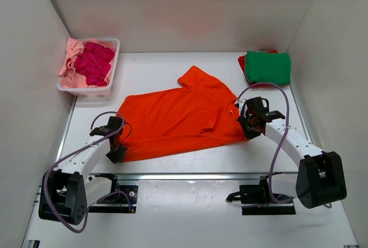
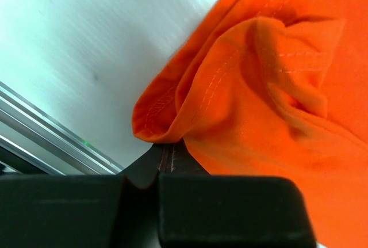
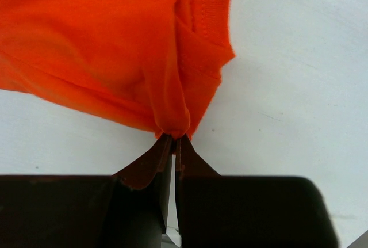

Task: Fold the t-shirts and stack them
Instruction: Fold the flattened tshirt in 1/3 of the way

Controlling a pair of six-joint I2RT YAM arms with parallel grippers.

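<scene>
A bright orange t-shirt [image 1: 178, 118] lies spread across the middle of the table. My left gripper [image 1: 117, 144] sits at its near-left corner, shut on a bunched fold of the orange hem [image 2: 167, 127]. My right gripper [image 1: 248, 122] is at the shirt's near-right corner, shut on a pinched tuck of orange cloth [image 3: 172, 118]. A folded green t-shirt [image 1: 267, 67] rests on a folded red one [image 1: 241, 61] at the back right. Magenta [image 1: 95, 63] and light pink [image 1: 72, 64] t-shirts fill the basket at the back left.
The white plastic basket [image 1: 109, 81] stands at the back left by the left wall. White walls close in the table on three sides. A metal rail [image 1: 190, 174] runs along the near edge, also seen in the left wrist view as a rail [image 2: 52, 136].
</scene>
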